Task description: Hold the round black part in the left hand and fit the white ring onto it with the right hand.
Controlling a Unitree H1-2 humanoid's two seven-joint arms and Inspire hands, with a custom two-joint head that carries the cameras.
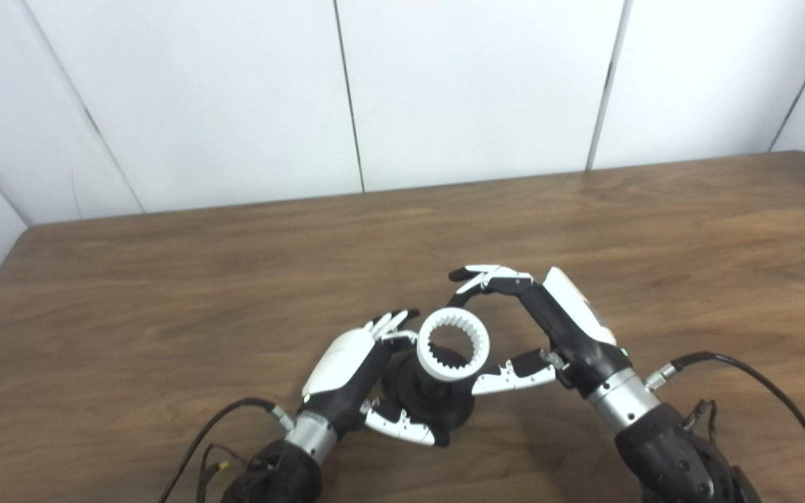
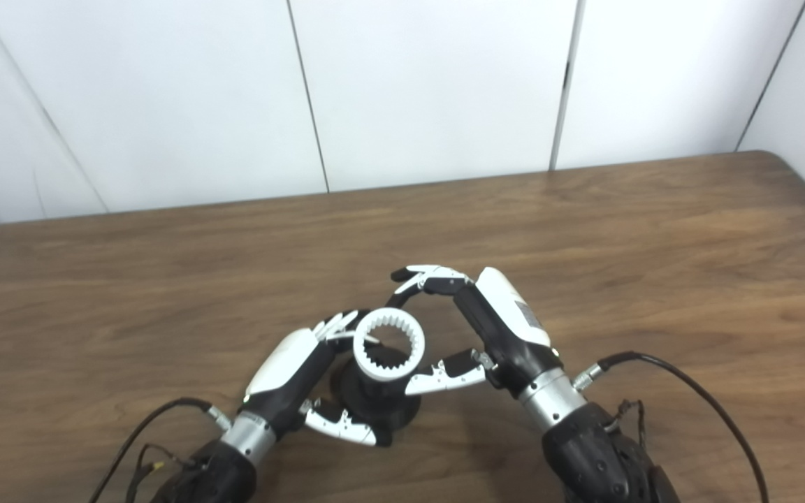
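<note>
The round black part stands on the table near the front edge, a wide base with a stem rising from it. My left hand is open around it, fingers behind it and thumb across the front of the base. The white ring, toothed on the inside, is held above the black part, tilted toward the camera. My right hand reaches in from the right and pinches the ring: the thumb touches its lower right rim and a dark finger meets its far rim, while the other fingers arch above it.
The brown wooden table stretches back to white wall panels. Black cables trail from both wrists near the front edge. The table's left and right corners are in view.
</note>
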